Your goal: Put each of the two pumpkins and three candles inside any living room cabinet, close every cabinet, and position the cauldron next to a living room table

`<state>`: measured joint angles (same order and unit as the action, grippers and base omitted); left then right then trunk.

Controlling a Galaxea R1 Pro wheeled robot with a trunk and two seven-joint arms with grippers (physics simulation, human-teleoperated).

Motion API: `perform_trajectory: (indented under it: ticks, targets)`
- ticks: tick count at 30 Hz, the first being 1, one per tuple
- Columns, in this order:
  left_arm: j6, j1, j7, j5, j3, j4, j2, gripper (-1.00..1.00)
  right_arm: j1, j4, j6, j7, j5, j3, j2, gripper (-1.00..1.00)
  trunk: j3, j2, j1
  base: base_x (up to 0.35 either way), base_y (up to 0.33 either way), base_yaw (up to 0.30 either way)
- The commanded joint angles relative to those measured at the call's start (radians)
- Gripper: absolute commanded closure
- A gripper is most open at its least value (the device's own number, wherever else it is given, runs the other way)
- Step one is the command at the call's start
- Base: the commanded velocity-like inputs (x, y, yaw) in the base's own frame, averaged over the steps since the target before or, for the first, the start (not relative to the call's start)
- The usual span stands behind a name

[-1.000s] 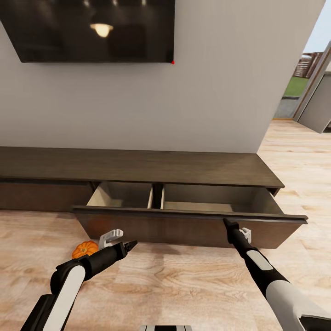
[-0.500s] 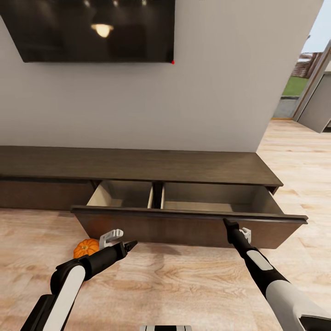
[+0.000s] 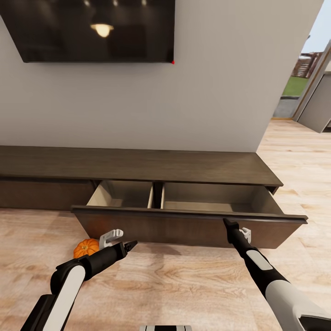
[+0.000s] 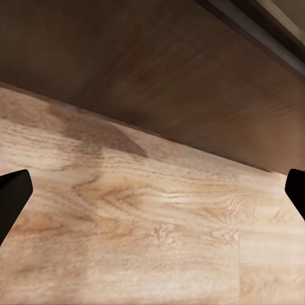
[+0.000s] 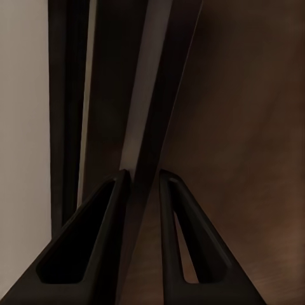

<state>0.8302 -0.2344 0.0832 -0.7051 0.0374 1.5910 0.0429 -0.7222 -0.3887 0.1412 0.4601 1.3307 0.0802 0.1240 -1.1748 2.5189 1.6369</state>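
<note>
Cabinet across mid-frame in head view, long dark-brown unit against grey wall. Drawer pulled out, centre to right of frame; two light tan compartments visible, split by a dark divider, both showing bare inside.

Right gripper at lower centre-right, fingertips up at the drawer front's top edge. In right wrist view, the two dark fingers sit close together astride the thin front panel edge, narrow gap only; pinched on the drawer front.

Left gripper at lower left, low over the wooden floor, just below the drawer front, apart from it. In left wrist view, fingertips at opposite frame edges, spread wide, nothing between them but floor and drawer front.

Pumpkin on floor at lower left, small orange ribbed ball, just beside the left arm, partly hidden behind it; outside the drawer, in front of the cabinet.

Dark TV screen on wall, upper left. Doorway with outdoor view at upper right.
</note>
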Motion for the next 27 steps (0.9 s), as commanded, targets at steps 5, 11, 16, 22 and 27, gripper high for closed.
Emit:
perform_trajectory:
  ticks: [5,11,16,22,27]
  targets:
    - [0.003,0.000,0.009,-0.010,0.001,0.001,0.001,-1.00,0.000,0.019,0.009,0.000,0.015,0.019,0.006,1.00,-0.001,0.000,0.000,0.000,0.000,0.000]
    - [0.003,0.000,0.009,-0.010,0.001,0.001,0.001,-1.00,0.000,0.019,0.009,0.000,0.013,0.018,0.006,1.00,-0.001,0.000,0.000,0.000,0.000,0.000]
    - [0.003,-0.001,0.009,-0.010,0.001,0.001,0.001,-1.00,0.000,0.018,0.009,-0.001,0.013,0.018,0.006,-1.00,-0.001,0.000,0.000,0.000,0.000,0.000]
    - [0.003,0.000,0.009,-0.010,0.001,0.001,0.001,-1.00,0.000,0.019,0.009,-0.001,0.013,0.018,0.006,-1.00,-0.001,0.000,0.000,0.000,0.000,0.000]
    - [0.003,0.000,0.009,-0.010,0.001,0.000,0.001,-1.00,0.000,0.019,0.009,-0.001,0.013,0.018,0.006,-1.00,-0.001,0.000,0.000,0.000,0.000,0.000]
